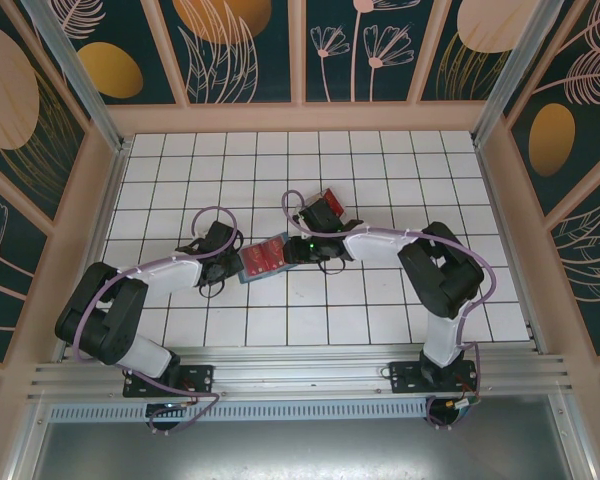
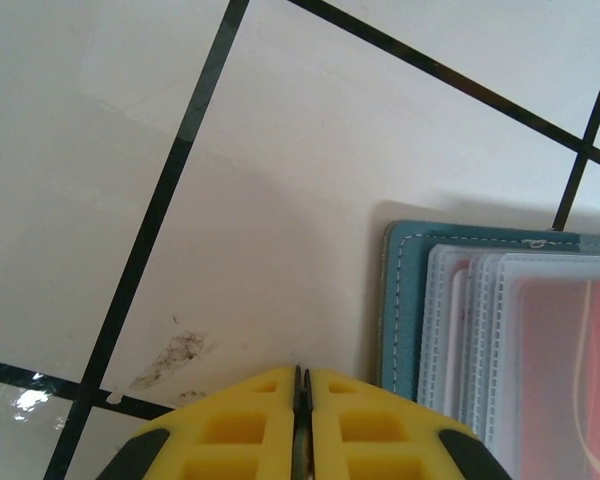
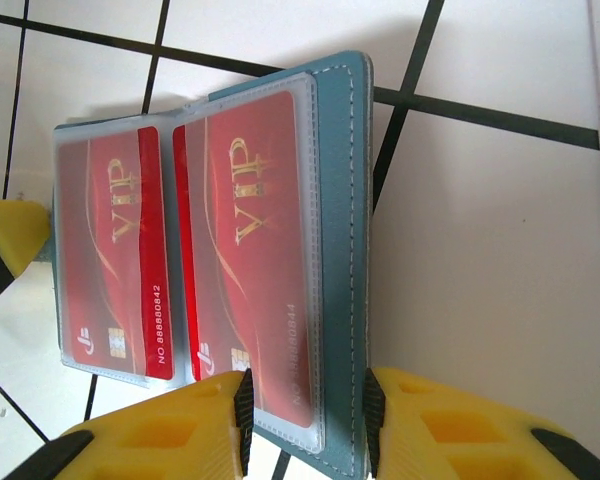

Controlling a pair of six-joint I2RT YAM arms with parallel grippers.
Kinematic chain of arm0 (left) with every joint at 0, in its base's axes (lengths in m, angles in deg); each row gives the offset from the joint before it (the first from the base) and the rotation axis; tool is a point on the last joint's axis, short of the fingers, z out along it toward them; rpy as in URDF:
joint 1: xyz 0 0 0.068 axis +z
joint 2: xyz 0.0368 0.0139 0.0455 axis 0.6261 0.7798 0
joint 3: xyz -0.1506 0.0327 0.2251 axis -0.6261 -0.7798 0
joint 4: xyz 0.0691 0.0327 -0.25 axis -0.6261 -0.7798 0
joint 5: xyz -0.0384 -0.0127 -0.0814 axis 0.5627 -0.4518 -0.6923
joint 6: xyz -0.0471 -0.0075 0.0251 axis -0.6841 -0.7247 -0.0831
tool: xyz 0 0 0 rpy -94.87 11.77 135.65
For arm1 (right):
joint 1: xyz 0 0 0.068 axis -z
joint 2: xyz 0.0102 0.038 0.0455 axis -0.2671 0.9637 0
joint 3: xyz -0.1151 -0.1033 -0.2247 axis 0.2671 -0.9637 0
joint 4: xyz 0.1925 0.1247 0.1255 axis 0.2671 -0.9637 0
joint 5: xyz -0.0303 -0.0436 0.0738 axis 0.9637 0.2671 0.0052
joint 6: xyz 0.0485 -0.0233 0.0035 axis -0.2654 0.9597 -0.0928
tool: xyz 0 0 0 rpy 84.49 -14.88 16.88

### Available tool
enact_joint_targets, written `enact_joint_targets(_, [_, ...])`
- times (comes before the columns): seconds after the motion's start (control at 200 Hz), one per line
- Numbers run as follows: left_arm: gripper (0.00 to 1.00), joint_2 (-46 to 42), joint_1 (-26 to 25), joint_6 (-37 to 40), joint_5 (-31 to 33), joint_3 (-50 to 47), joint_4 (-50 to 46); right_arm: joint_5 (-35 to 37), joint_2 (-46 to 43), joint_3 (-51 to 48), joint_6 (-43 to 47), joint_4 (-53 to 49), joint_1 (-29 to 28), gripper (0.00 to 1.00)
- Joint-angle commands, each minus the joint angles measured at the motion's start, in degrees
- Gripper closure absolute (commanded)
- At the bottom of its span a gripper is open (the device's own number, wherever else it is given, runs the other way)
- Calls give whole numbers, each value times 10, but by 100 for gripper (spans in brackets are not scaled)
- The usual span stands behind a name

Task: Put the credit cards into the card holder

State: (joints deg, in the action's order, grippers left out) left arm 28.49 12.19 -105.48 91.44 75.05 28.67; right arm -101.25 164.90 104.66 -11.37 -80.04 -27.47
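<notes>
The teal card holder (image 1: 263, 258) lies open on the white tiles between my two grippers. Two red VIP credit cards (image 3: 250, 230) (image 3: 115, 230) sit inside its clear sleeves. My right gripper (image 3: 307, 400) is open and straddles the holder's right half, with the sleeved card and the teal edge (image 3: 335, 200) between its pads. My left gripper (image 2: 301, 372) is shut at the holder's left edge, and nothing sticks out past its tips. The teal corner (image 2: 405, 300) and the clear sleeves lie just right of it. One left finger (image 3: 5, 235) touches the holder's left side.
A flat red thing (image 1: 330, 205) lies behind the right wrist. Wooden walls (image 1: 100, 200) close in the tiled floor on three sides. A faint smudge (image 2: 170, 355) marks the tile by the left fingers.
</notes>
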Motion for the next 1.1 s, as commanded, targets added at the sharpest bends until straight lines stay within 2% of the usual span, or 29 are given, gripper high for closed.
enact_joint_targets(0.0, [90, 37, 0, 6, -34, -10, 21, -11, -20, -4, -11, 24, -6, 64])
enact_joint_targets(0.295, [90, 37, 0, 6, -37, -10, 23, 16, -57, 3, -5, 12, -11, 64])
enact_joint_targets(0.801, [90, 35, 0, 6, -39, -11, 23, -7, 28, 21, -7, 31, -12, 63])
enact_joint_targets(1.096, [90, 40, 0, 5, -42, -13, 28, -14, 28, 26, -10, 36, -13, 63])
